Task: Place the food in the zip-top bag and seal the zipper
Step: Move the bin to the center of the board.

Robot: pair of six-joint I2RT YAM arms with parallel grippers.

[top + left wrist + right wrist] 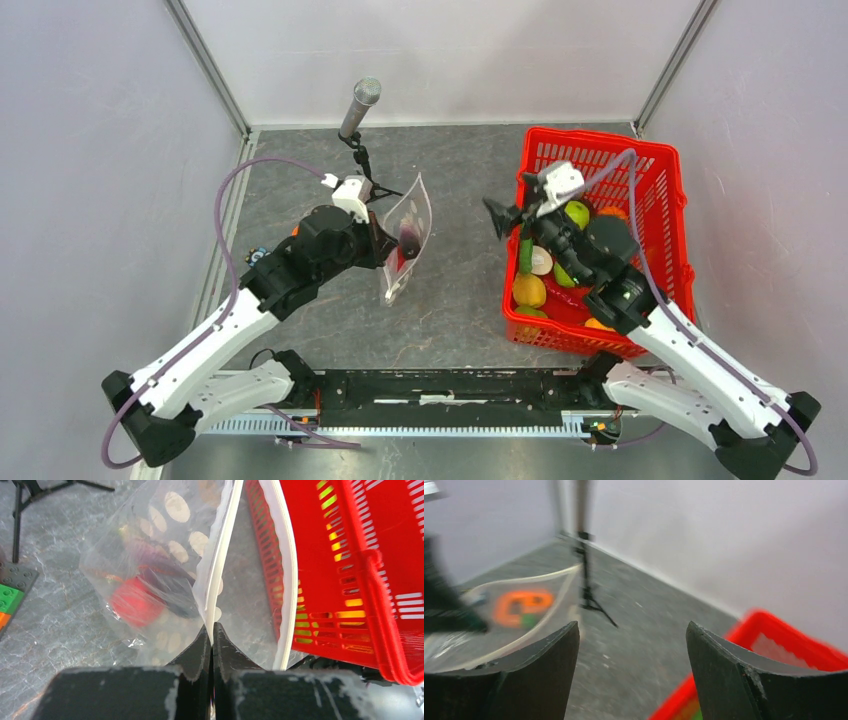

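**Top external view.** The left end effector point(388, 240) is clamped on one edge of the clear plastic zip-top bag point(412, 225) printed with white dots. It holds the bag up off the grey desk point(460, 170), left of centre, with the mouth gaping. Something dark and red sits inside. The right end effector point(497, 217) hangs between the bag and the red plastic mesh basket point(672, 200), just by the basket's left rim, with nothing visibly in it. More toy food lies in the basket, including a round green fruit point(577, 213), a yellow lemon point(529, 290) and a long green vegetable point(525, 255). A microphone on a small stand point(361, 100) stands on the far side.

**Left wrist view.** The two fingers are pressed together on the bag's film at the near end of the white zipper strip point(220, 560). The bag's other lip curves away to the right, beside the basket. A red piece point(134, 602) and a dark purple one point(165, 577) rest inside the bag.

**Right wrist view.** This view is blurred. The jaws stand wide apart with nothing between them. The bag is at the left and the basket at the lower right.

**Step in hand.** Loading looks partly done, and the zipper is unsealed. Next, the right arm should probably return over the basket, close on one piece and carry it through the open mouth. Sealing comes after the basket's food is in.
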